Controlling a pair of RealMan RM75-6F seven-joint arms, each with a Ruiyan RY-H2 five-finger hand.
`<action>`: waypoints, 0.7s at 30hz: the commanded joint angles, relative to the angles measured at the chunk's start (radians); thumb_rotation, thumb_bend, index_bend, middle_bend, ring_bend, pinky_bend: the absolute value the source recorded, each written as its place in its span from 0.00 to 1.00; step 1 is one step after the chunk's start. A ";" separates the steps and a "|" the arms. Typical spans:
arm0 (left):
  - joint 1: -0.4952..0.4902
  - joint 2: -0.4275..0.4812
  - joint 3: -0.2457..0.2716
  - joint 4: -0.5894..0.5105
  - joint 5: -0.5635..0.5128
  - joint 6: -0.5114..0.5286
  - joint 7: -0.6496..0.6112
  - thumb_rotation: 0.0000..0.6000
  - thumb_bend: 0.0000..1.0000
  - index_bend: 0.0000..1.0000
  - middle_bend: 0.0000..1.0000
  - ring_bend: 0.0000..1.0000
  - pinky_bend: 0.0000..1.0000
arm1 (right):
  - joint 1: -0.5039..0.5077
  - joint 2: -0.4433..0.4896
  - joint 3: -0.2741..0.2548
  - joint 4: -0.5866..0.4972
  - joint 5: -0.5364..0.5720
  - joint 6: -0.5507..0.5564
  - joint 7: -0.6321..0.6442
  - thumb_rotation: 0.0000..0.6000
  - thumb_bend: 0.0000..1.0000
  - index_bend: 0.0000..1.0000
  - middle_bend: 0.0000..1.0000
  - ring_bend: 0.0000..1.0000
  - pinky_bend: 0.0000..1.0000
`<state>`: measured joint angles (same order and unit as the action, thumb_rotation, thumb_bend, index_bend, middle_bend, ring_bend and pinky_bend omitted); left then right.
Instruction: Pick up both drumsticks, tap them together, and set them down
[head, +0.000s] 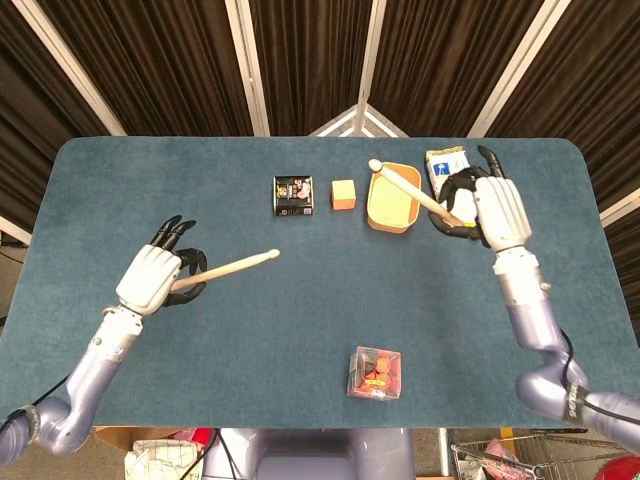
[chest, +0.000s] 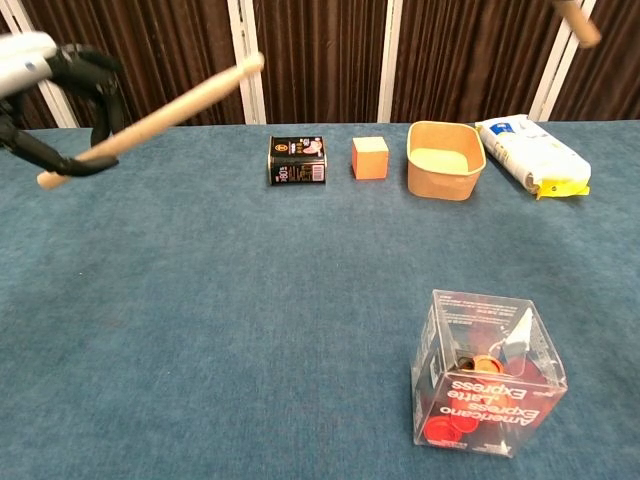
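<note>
Clutter nearest the robot: clear plastic box with red contents (head: 376, 372), stood on the blue felt surface (head: 300, 320) well apart from both hands, so probably no obstacle to a tap.

Further out, on the left: wrapped the fingers of the left hand (head: 150, 277) round the butt end of a pale wooden drumstick (head: 225, 271). Held it raised off the surface, as shown by the chest view, with most of the shaft free and the tip aimed inward and up toward the middle, most likely to leave length for striking.

Further still, on the right: clamped the right hand (head: 495, 208) on the second pale wooden drumstick (head: 410, 186), again near the butt. Pointed its rounded tip inward, across the tan oval bowl (head: 390, 228). Kept the two tips well apart, not yet touching. Judged as lifting done and tapping still ahead; needed next, a drawing together of both sticks over the open middle.

Along the far side, in a row: black square tin (head: 293, 195), small orange cube (head: 344, 193), the bowl, and a white printed bag (head: 445, 160) partly hidden behind the right hand. Risk seen of clipping bowl or bag with a low swing.
</note>
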<state>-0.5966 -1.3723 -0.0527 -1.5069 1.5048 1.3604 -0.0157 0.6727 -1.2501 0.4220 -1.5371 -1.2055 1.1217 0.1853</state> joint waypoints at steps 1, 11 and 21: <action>0.010 0.014 0.007 0.012 0.102 0.077 -0.072 1.00 0.46 0.56 0.59 0.10 0.00 | 0.045 -0.035 0.013 0.028 0.025 -0.041 -0.022 1.00 0.45 0.75 0.68 0.37 0.00; 0.008 -0.022 -0.041 0.031 0.114 0.105 -0.145 1.00 0.46 0.56 0.60 0.10 0.00 | 0.056 -0.069 -0.018 -0.046 0.044 -0.012 -0.141 1.00 0.46 0.75 0.68 0.37 0.00; -0.039 -0.039 -0.110 -0.040 0.037 0.006 -0.089 1.00 0.46 0.57 0.61 0.11 0.00 | 0.048 -0.057 -0.049 -0.103 0.029 0.026 -0.257 1.00 0.46 0.75 0.68 0.37 0.00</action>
<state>-0.6291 -1.4042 -0.1556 -1.5413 1.5458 1.3722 -0.1046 0.7224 -1.3107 0.3797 -1.6294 -1.1711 1.1400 -0.0557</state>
